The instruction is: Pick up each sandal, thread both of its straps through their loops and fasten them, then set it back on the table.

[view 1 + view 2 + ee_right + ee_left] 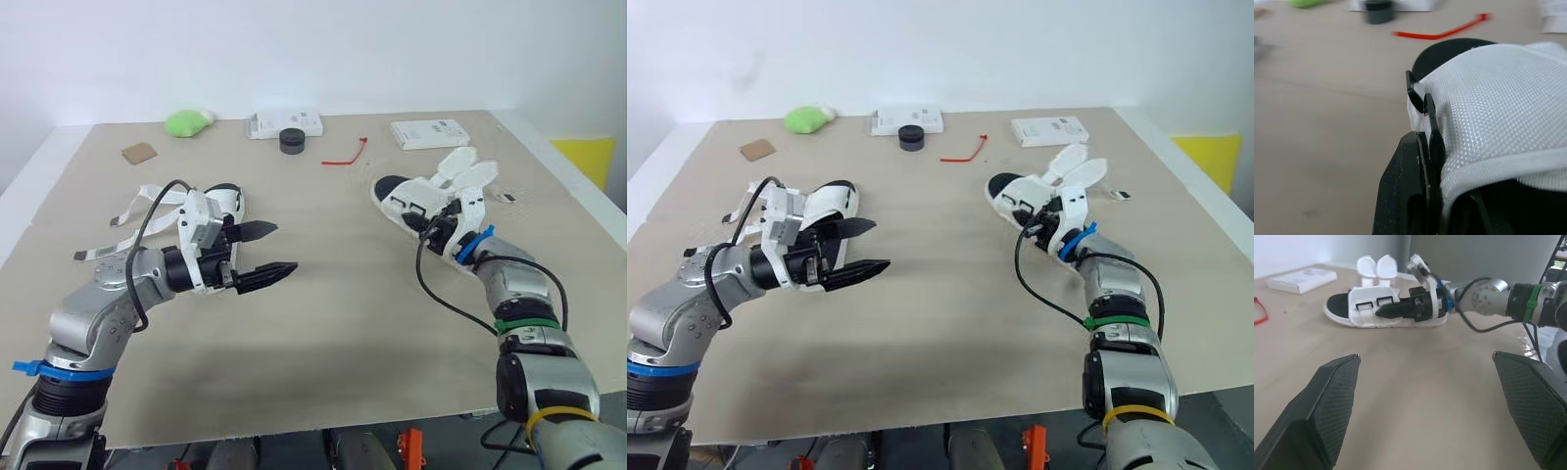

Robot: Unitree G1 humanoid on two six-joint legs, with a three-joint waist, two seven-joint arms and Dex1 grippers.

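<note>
The right sandal point(416, 196) is white with a black footbed and lies at the right of the table point(333, 333), its two straps point(468, 166) flipped open to the far side. My right gripper point(432, 226) is at its near side, shut on the white mesh upper point(1488, 107) beside the two black buckle loops point(1422, 100). The left sandal point(223, 200) lies at the left, and its loose straps point(127, 211) are spread outward. My left gripper point(285, 247) hovers open just in front of it, holding nothing and pointing at the right sandal point(1371, 308).
Along the far edge are a green object point(186, 121), a white box point(284, 123), a black round item point(292, 140), a red tie point(345, 155) and another white box point(429, 132). A brown square point(139, 153) lies far left. A yellow object point(583, 157) sits off the table's right edge.
</note>
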